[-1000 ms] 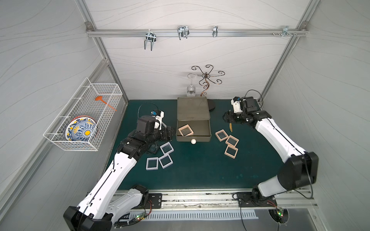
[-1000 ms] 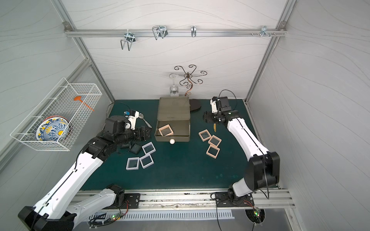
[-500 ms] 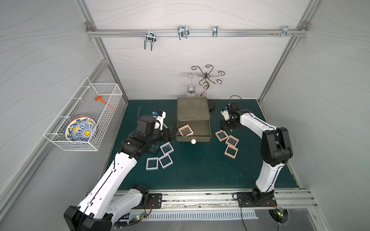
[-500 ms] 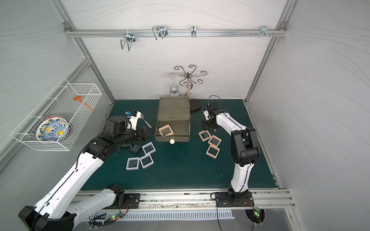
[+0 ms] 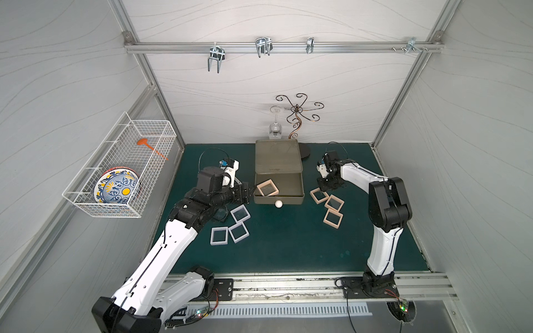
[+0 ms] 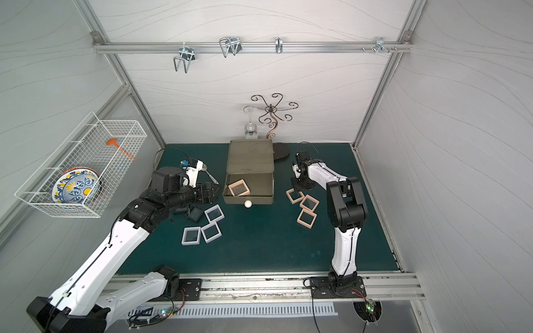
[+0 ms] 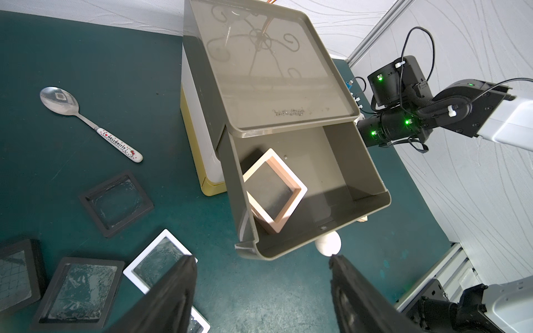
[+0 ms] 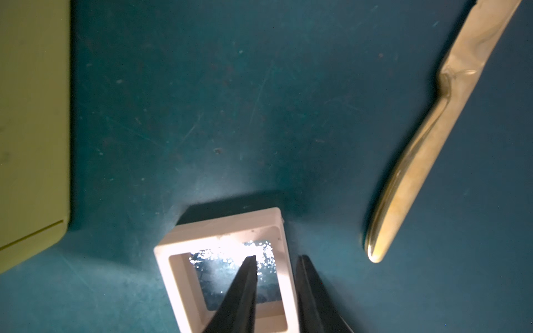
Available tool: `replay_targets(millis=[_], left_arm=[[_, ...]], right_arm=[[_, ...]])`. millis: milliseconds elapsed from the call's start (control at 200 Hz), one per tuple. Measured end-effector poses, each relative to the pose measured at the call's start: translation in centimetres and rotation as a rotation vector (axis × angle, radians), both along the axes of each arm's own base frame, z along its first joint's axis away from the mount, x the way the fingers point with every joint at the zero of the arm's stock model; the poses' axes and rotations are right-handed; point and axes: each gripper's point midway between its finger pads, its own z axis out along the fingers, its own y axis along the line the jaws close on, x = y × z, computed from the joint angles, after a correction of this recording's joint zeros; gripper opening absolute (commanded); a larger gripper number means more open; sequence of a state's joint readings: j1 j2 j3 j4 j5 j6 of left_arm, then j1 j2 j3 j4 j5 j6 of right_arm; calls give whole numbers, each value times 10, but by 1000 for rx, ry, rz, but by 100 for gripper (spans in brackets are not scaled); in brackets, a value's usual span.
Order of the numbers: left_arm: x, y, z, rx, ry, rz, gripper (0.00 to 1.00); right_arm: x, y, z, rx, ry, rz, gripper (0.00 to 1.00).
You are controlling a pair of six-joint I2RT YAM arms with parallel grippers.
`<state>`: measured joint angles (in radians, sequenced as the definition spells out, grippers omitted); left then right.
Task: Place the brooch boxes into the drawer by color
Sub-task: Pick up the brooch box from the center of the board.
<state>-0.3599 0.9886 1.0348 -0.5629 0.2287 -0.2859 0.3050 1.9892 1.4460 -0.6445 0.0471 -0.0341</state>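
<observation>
right gripper (image 8: 276, 258) — astride pink box (image 8: 219, 229) rim

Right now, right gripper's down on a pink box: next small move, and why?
Probably close firmly on it before lifting: the right gripper straddles one wall of the peach-pink box, one finger inside its window, one outside, and a slight gap shows beside the wall.

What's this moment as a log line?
right gripper: astride pink box rim | left gripper: open | drawer: open, one pink box inside
</observation>
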Motion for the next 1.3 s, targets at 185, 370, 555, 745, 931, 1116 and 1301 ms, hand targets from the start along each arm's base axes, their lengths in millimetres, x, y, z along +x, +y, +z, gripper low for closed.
replay_targets(millis=[185, 370, 555, 745, 931, 1116, 1301], left_arm=[[0, 0, -1, 1, 2, 0, 77], [0, 0, -1, 1, 3, 0, 77], [0, 0, -2, 2, 3, 0, 77], [0, 1, -2, 4, 2, 4, 77], [0, 2, -2, 7, 2, 8, 77], [0, 2, -2, 7, 2, 8, 77], [1, 2, -2, 6, 2, 9, 77]], right_arm=[[-1, -2, -8, -7, 19, -4, 24], [-2, -5, -15, -9, 38, -12, 4], [-3, -5, -14, -3, 40, -15, 0], [-5, -3, 19, 34, -6, -36, 0], [-7, 5, 125, 211, -244, -74, 0], [-40, 21, 244, 483, -528, -66, 0], [-74, 89, 291, 589, -575, 112, 0]])
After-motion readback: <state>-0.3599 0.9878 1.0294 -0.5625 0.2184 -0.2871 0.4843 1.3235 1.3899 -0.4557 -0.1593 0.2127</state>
